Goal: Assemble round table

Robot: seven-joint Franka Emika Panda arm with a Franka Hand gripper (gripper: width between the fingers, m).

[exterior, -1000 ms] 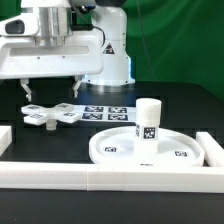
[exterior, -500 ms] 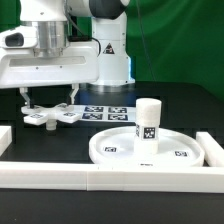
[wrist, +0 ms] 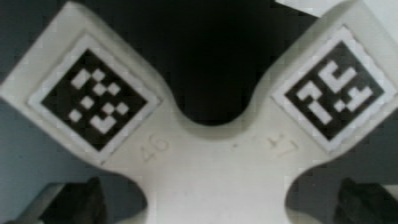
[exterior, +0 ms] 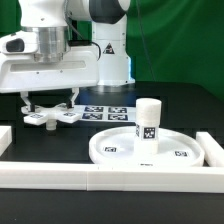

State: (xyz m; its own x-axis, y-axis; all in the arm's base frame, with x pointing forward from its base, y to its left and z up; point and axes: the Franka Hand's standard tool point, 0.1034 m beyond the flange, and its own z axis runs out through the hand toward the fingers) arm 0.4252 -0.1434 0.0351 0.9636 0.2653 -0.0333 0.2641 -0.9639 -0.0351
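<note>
Jaws spread wide and holding nothing, the arm hovers directly above the flat white cross [exterior: 50, 114], one finger on either side of its middle. The cross sits raised above the black desk [exterior: 190, 105] on a short stem, behind the round disc [exterior: 172, 141] and off to the exterior view's left of it, its tagged arms splayed. A short leg [exterior: 148, 120] stands upright on the disc.
</note>
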